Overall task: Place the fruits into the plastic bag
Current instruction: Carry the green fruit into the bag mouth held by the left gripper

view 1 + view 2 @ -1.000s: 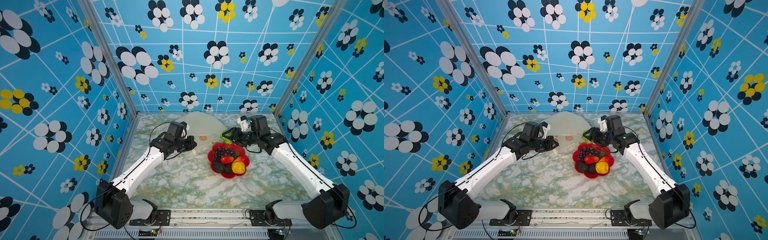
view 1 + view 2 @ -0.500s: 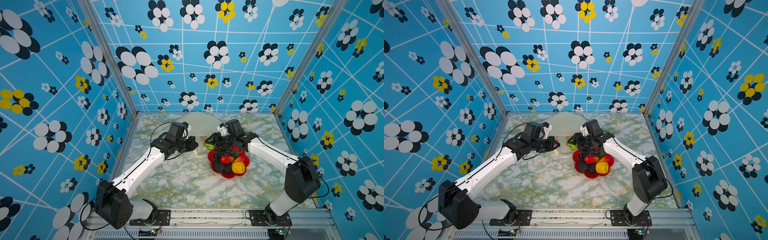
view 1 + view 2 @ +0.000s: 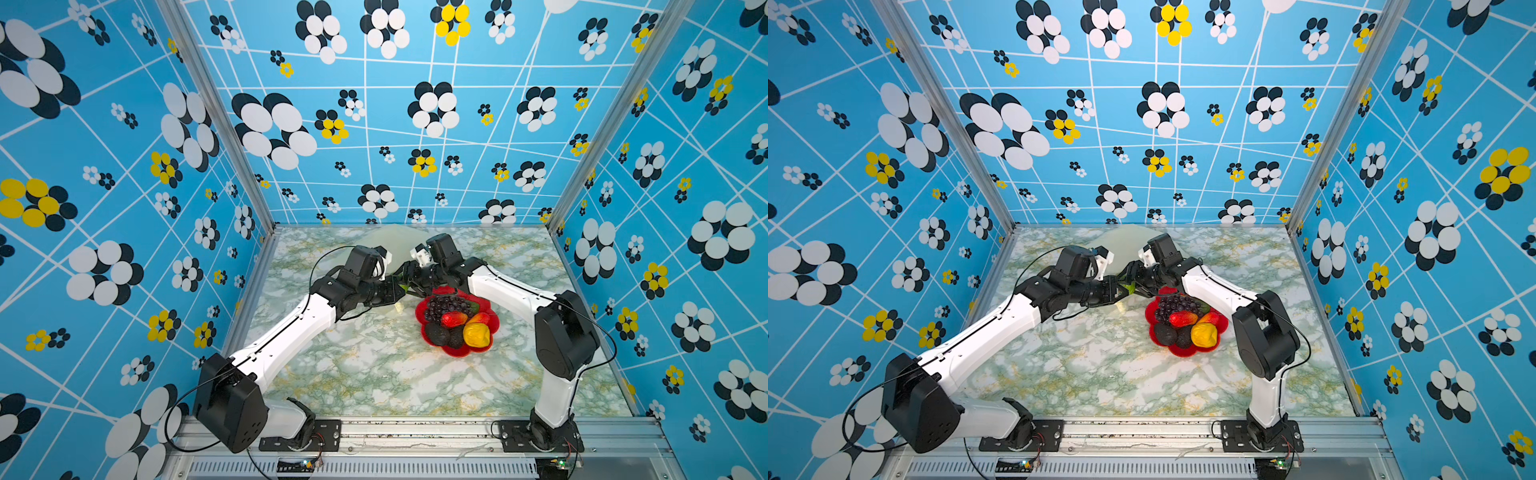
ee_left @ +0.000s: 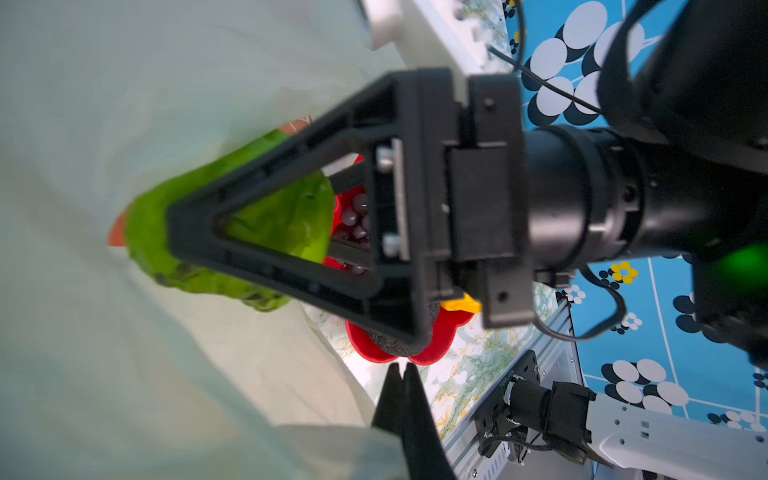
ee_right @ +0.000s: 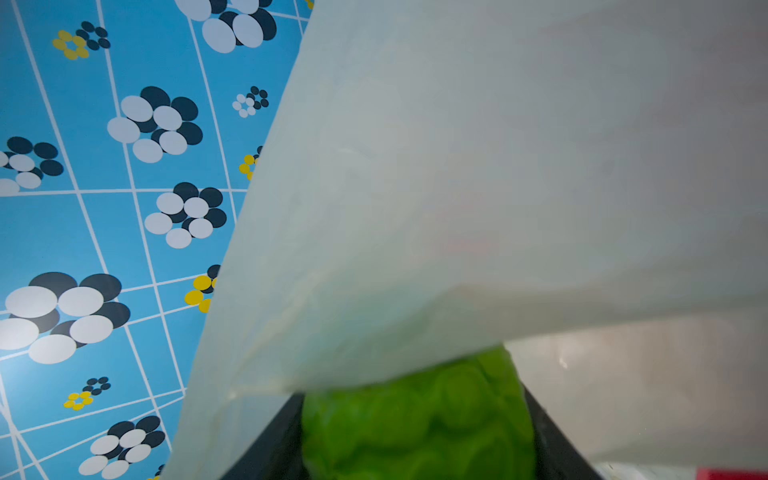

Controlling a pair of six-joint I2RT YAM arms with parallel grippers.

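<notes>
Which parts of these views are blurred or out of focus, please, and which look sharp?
Left wrist view: the bag near the lens is a soft haze, the green fruit smeared at its edges. Right wrist view: bag out of focus across most of the frame, wall pattern crisp. Both top views: sharp throughout, plate and grapes clear.

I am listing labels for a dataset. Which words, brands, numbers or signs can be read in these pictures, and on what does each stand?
No text can be read.
plastic bag: only a blurred orange print, no letters.
red plate: plain.
circuit board on the front rail: too small to read.
</notes>
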